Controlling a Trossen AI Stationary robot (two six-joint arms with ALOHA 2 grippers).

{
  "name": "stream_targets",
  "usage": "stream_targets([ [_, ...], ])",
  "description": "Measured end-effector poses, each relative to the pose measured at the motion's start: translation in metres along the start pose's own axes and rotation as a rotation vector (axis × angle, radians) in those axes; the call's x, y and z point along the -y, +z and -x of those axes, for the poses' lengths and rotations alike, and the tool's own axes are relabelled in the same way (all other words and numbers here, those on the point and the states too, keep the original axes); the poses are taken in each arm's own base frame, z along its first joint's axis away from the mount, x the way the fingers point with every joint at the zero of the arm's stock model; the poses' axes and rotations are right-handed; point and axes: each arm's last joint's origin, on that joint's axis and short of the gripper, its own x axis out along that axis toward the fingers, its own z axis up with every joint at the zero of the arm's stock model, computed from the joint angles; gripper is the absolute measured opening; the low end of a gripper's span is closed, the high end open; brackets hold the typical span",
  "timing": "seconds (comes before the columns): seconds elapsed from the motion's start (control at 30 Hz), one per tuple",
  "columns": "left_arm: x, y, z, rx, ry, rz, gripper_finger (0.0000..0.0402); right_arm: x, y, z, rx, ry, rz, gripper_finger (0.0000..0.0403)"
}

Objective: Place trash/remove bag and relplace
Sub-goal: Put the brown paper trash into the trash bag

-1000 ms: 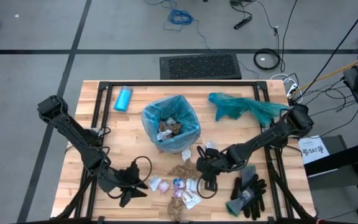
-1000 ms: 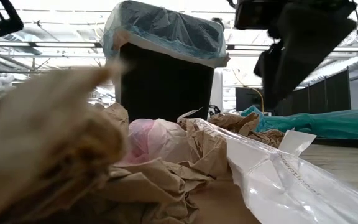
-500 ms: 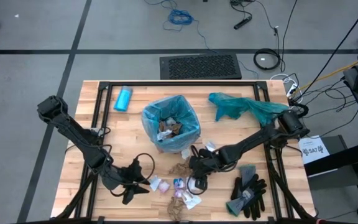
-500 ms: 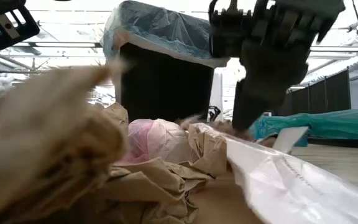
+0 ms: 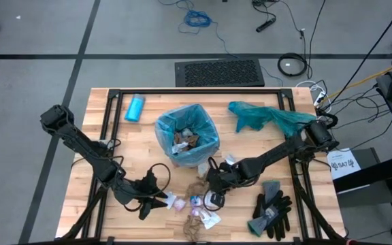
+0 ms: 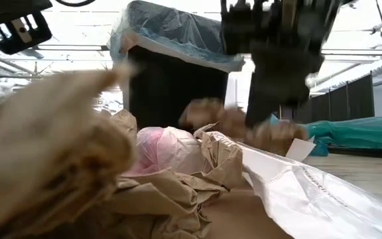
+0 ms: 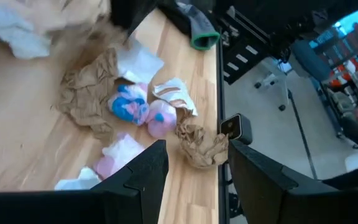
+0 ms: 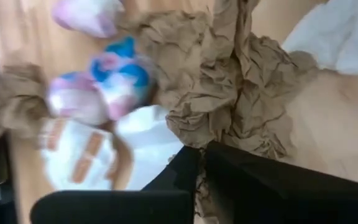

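From above, the right gripper (image 5: 206, 188) sits near the table's (image 5: 101, 109) front edge, fingers pinching brown paper (image 8: 229, 93) from the trash (image 5: 192, 204); the right wrist view confirms. The left gripper (image 5: 156, 197), fingers spread, hovers beside the scraps. The bag (image 5: 186, 133) lines the bin mid-table.

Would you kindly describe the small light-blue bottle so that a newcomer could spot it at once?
Start at the black bin lined with a pale blue plastic bag in the middle of the wooden table. The small light-blue bottle lies alone on bare wood toward the table's far left corner. Unlike the crumpled scraps, it is smooth and cylindrical.
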Motion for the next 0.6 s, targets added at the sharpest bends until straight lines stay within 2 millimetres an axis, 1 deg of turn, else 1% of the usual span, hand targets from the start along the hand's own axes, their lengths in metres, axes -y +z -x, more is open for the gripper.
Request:
stream_targets([
  [0.13,-0.003,0.002,-0.001,0.005,0.021,0.014,0.0171,-0.022,0.005,0.034,-0.001,-0.029,0.014,0.0004],
  [0.3,-0.005,0.005,-0.002,0.015,0.035,-0.093,0.0171,-0.055,0.013,0.079,-0.022,-0.047,0.042,0.0002],
  [0.43,-0.008,0.008,-0.004,0.025,0.052,-0.169,0.0171,-0.080,0.024,0.116,0.082,-0.044,0.046,0.0001],
  [0.53,-0.009,0.009,-0.004,0.027,0.055,-0.175,0.0171,-0.091,0.040,0.141,0.215,-0.038,0.045,0.0001],
  [0.6,-0.009,0.009,-0.004,0.027,0.055,-0.174,0.0171,-0.095,0.050,0.156,0.295,-0.043,0.059,0.0001],
])
